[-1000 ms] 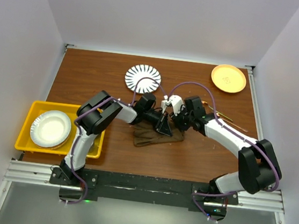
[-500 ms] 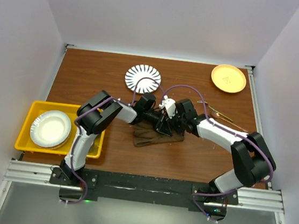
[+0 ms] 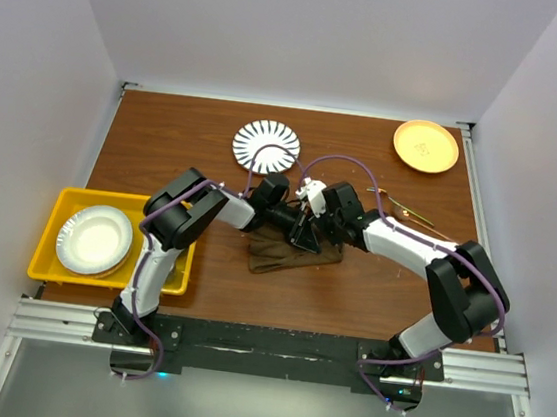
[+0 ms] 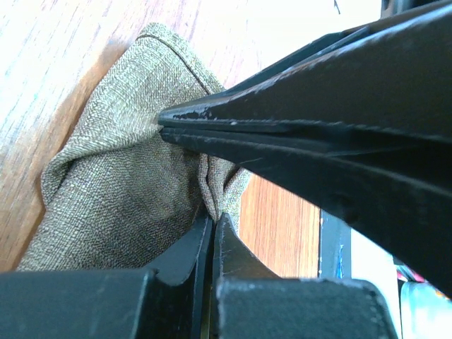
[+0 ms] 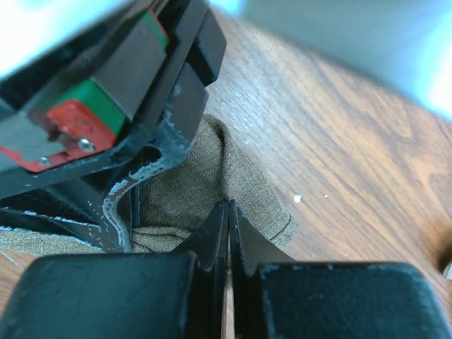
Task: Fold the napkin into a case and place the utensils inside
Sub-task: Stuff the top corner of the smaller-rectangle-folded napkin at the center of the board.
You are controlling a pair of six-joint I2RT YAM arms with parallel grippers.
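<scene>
Nearest the arm bases, the dark olive-brown cloth napkin (image 3: 288, 258) lies bunched on the brown wooden tabletop (image 3: 164, 155), not yet shaped into a flat case. Just beyond it the two hands meet almost tip to tip. The left hand (image 4: 212, 217) is pinched tight on a raised fold of the cloth. The right hand (image 5: 227, 210) is clamped on a thin edge of it, right beside the left one's fingers.

That closeness is the main risk: pulls in differing directions could knock the fingers together or drag the fold out of one grip. Each bite looks shallow, so the weave may slip free and the fold collapse. A joint lift could also carry the whole cloth off the tabletop and undo its shape.

Farther back to the right, the two slim shiny metal utensils (image 3: 406, 210) lie apart from the cloth but near the right forearm. A wide sweep of that arm could brush them away.
</scene>
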